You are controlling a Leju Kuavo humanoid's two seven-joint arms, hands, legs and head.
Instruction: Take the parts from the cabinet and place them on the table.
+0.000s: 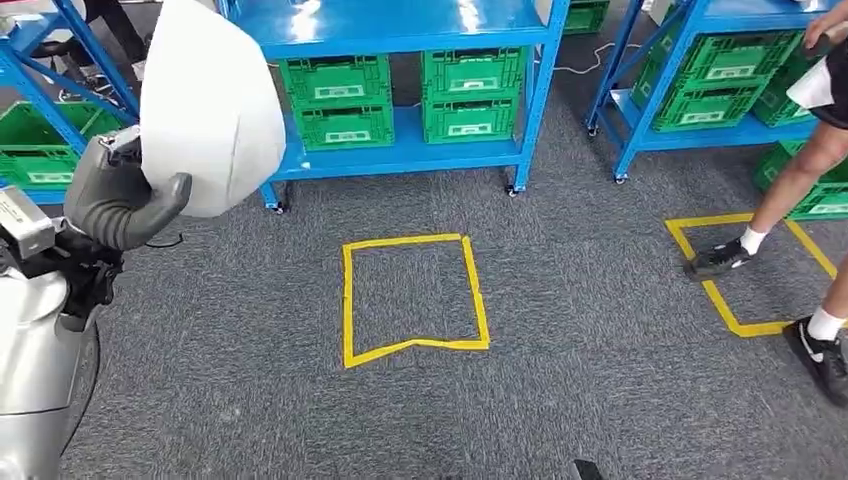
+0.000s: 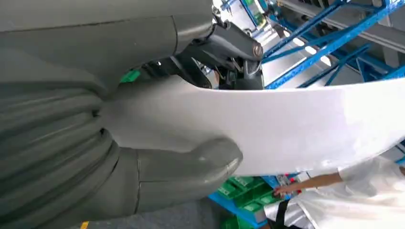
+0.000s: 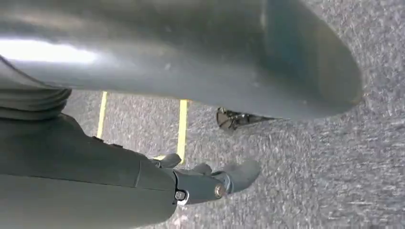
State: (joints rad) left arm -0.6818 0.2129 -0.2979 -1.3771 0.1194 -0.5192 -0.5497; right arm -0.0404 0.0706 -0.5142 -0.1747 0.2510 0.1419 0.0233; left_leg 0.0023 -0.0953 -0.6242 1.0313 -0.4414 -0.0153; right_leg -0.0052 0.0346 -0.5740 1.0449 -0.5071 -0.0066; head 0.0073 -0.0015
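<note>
We face the blue shelving rack [image 1: 400, 155] with its green crates [image 1: 335, 80]. Our left robot hand [image 1: 120, 200] grips the white curved part [image 1: 210, 100], raised. Right robot hand [image 3: 210, 183] hangs, fingers loosely curled, holding nothing. Carrying step: next, find the worktop.

The white part [image 1: 212, 100] runs off the top edge in the head view and off the right edge in the left wrist view, so its full outline cannot be told. It hides the left hand's [image 1: 120, 200] fingers (just the thumb shows, at left of the frame). The person [image 1: 800, 190] at the right edge is cut off above the legs. Labels on the green crates [image 1: 340, 95] are too small to read. In the right wrist view, the right hand [image 3: 210, 181] is in sight; it holds nothing.
</note>
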